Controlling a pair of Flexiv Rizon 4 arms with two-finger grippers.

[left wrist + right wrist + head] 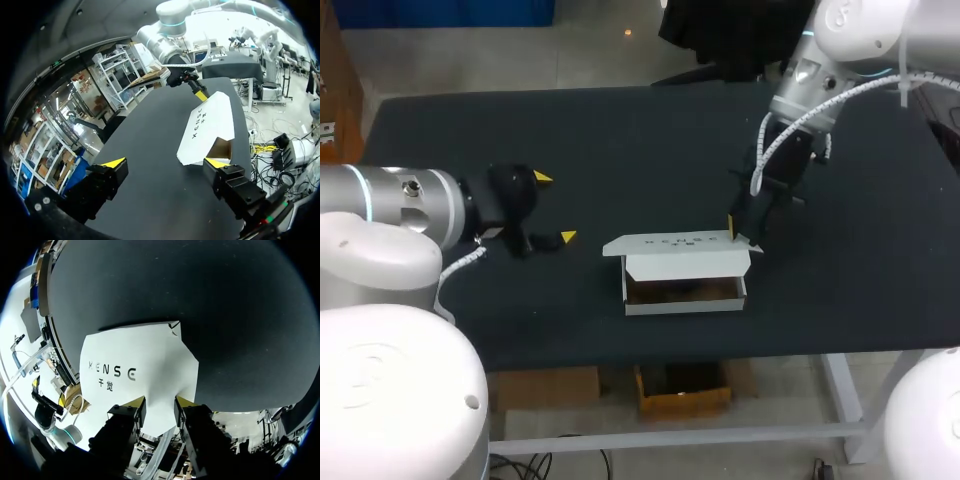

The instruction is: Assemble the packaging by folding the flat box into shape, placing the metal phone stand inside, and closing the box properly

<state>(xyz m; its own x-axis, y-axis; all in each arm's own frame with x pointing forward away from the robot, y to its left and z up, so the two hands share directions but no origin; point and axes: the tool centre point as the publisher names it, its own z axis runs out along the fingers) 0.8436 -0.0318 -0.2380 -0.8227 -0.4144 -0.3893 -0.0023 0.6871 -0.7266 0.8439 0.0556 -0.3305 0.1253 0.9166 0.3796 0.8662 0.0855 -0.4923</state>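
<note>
The right gripper [159,405] is nearly closed, pinching the end of the raised lid of the one white cardboard box [685,290]. The box sits open near the front edge of the black table [570,130]. Well to its left, the left gripper [555,207] hangs wide open and empty. The box's inside is plain brown cardboard.

White box [685,268], dark lettering across lid, brown cardboard inside. Matte black table [570,140], no pattern. Black left gripper [555,207] and black right gripper [740,232], bright yellow tips on both. Silver-and-white left arm [390,200] with pale blue ring; glossy white right arm [860,30].
</note>
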